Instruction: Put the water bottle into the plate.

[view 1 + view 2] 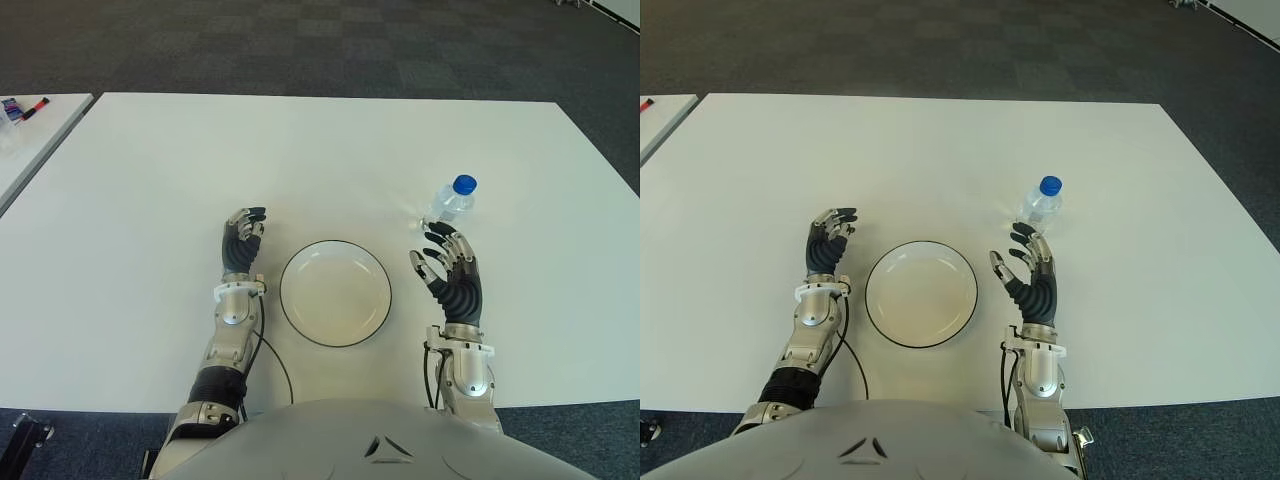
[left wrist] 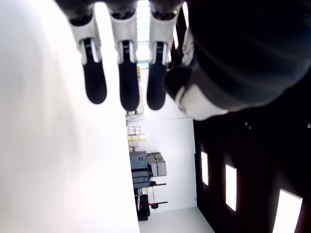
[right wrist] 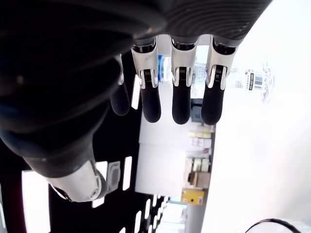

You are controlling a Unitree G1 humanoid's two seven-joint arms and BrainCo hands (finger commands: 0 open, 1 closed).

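A clear water bottle [image 1: 451, 203] with a blue cap stands upright on the white table [image 1: 320, 150], to the right of the plate and a little farther away. The white plate [image 1: 335, 293] with a dark rim holds nothing and sits near the table's front edge between my two hands. My right hand [image 1: 450, 265] is just in front of the bottle, fingers spread and holding nothing; the bottle's label [image 3: 256, 79] shows beyond its fingers [image 3: 181, 99]. My left hand [image 1: 242, 238] shows to the left of the plate, its fingers [image 2: 124, 73] relaxed and holding nothing.
A second white table [image 1: 30, 135] stands at the far left with small items, one red [image 1: 22, 108]. Dark carpet [image 1: 320, 45] lies beyond the table. A black cable [image 1: 272, 365] runs by my left forearm near the front edge.
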